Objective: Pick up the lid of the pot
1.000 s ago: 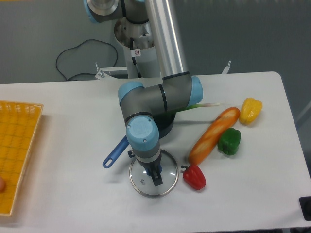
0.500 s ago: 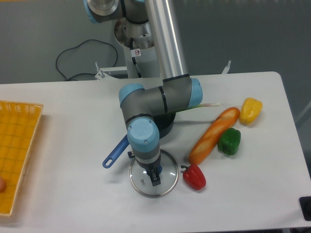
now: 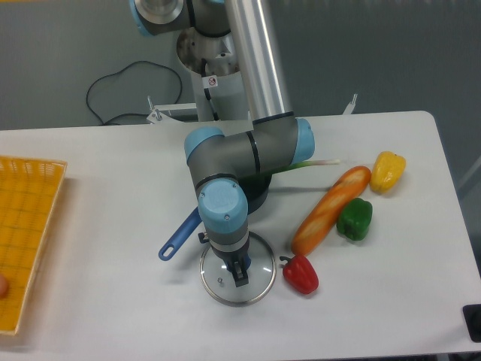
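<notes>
In the camera view, the pot lid point(image 3: 219, 289) lies flat on the table point(image 3: 98, 278), just beside the red pepper point(image 3: 301, 274), its blue knob point(image 3: 246, 264) partly hidden by the arm point(image 3: 222, 207). The gripper point(image 3: 222, 259) is low over the lid, and its fingers stand wide apart; whether either touches the knob, I cannot tell. The approach looks nearly done, with the fingers roughly placed for a grasp. What is left, as I judge it, is the pick itself: settle the fingers about the knob, close them, and raise the lid, whose rim is all down at table level.
</notes>
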